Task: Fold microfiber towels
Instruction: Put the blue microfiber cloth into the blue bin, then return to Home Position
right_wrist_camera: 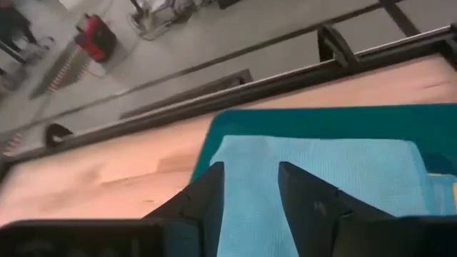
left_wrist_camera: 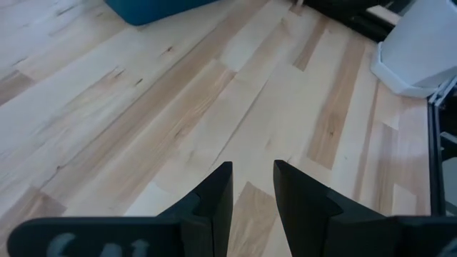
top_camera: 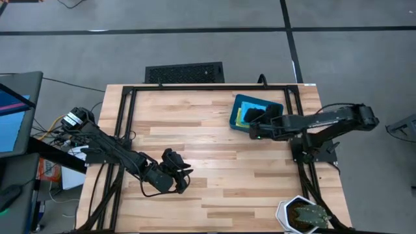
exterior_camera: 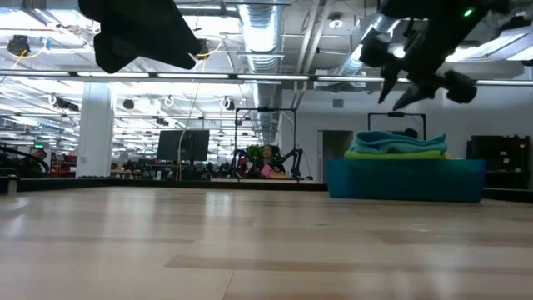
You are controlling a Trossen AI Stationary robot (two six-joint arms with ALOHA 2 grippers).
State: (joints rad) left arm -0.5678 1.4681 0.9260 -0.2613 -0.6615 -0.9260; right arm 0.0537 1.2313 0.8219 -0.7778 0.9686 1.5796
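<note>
Broadly, the wooden table (top_camera: 214, 162) is the largest thing in the high view, its planks bare across the middle and near side, so most of the open room lies between the two arms. A dark frame (top_camera: 130, 130) runs along the left, far and right edges.

At the far right of the table sits the teal bin (top_camera: 242, 110), close to the far edge but with a strip of wood showing beyond it. The microfiber towels (exterior_camera: 398, 143) lie stacked in it. The low view shows what the overhead view hides: the stack rises above the bin's rim, light blue over green. The right wrist view shows the light blue towel (right_wrist_camera: 321, 185) lying flat on top, with a sliver of yellow at one side.

The right gripper (top_camera: 259, 117) hangs over the bin, and the low view shows it clear above the stack, not touching. Its fingers (right_wrist_camera: 207, 196) stand parted with nothing between them.

The left gripper (top_camera: 179, 179) waits over bare wood near the table's near-left part, its fingers (left_wrist_camera: 218, 200) apart with a narrow gap, holding nothing.

A white container (top_camera: 300, 214) sits at the near right corner.
</note>
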